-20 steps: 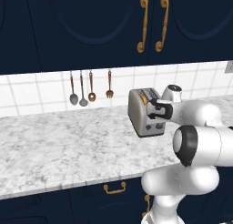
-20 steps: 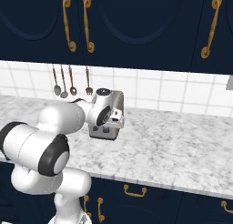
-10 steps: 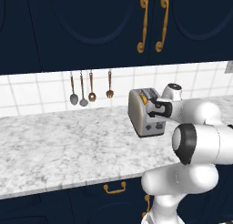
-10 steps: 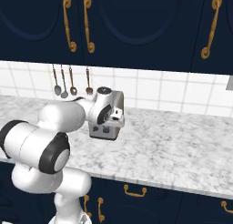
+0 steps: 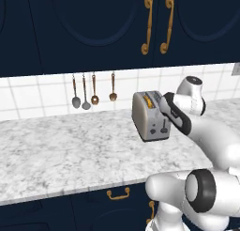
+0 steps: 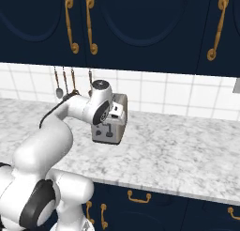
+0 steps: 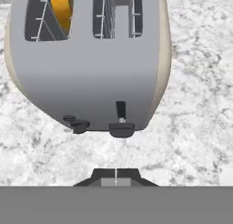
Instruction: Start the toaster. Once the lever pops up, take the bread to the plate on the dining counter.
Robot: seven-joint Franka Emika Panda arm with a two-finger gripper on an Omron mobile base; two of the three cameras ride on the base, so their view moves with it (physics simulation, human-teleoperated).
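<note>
Lever (image 7: pixel 120 110): dark tab on toaster (image 7: pixel 91 73) control face, directly ahead of gripper (image 7: pixel 116 173), centred on it, apart; jaws closed, empty.

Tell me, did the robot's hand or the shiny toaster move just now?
The shut gripper seems to have drawn back slightly from the control face of the boxy silver-beige metal toaster, holding nothing. The toaster and the golden-crusted bread slice in its slot stayed put.

The toaster (image 6: pixel 112 124) is partly hidden by the arm in the right base view; the bread (image 7: pixel 61 11) is mostly concealed within its slot.
</note>
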